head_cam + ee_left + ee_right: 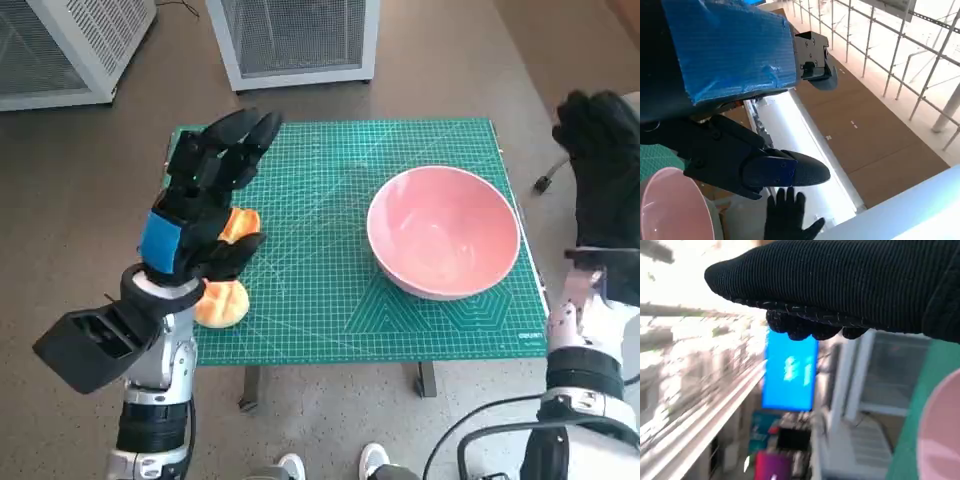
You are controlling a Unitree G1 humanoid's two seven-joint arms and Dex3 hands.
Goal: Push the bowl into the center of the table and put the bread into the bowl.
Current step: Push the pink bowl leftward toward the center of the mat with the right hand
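Left hand (205, 200), empty with fingers spread, half hides the bread (225, 290); right hand's (600, 185) grip unclear

A small surface (330, 330) covered by a green cutting mat (320, 200) stands on a grey-brown floor (90, 220). Beyond the mat's far edge sit two white cabinets with mesh fronts (295, 40), one straight behind it, the other (70, 45) off toward its far left corner. Near its right edge a thin leg with a dark foot stands on the floor.
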